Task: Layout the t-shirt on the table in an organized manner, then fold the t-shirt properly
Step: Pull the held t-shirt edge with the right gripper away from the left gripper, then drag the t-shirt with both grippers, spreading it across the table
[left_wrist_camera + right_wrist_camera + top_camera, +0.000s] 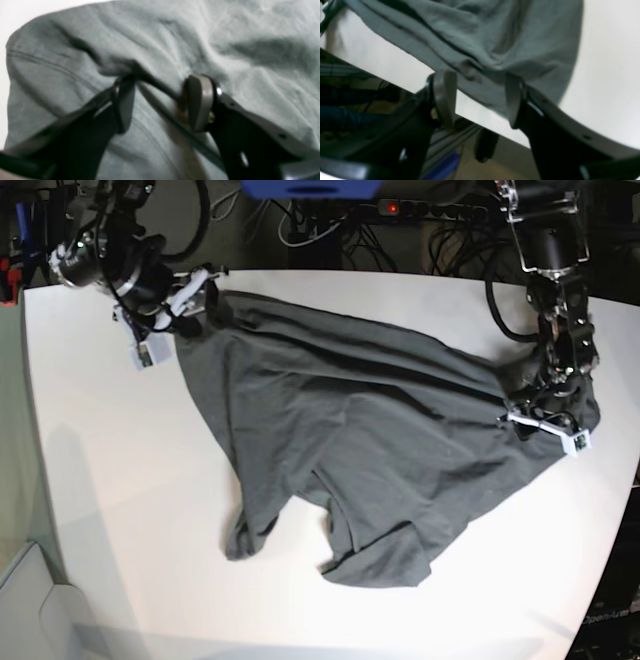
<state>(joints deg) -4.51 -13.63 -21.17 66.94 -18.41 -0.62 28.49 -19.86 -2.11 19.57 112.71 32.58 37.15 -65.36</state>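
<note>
Base view is showing the t-shirt (370, 450) lying spread but rumpled across the middle of the table (110, 510), stretched between the two arms, with the lower part bunching into folds toward the near edge. So this looks like the laying-out step, not the folding yet.

The right gripper (480, 100) is hanging at the far corner of the table with its jaws standing apart; the cloth edge is lying on the table below them, and nothing is pinching it. The left gripper (157, 102) is pressing down into the fabric on the other side, jaws partly apart, with a ridge of cloth running between them. It's not actually gripping that ridge.

Next move probably calls for re-grabbing a hem or shoulder edge and pulling the crumpled near side flat, since the sleeves and hem aren't squared up at all.
</note>
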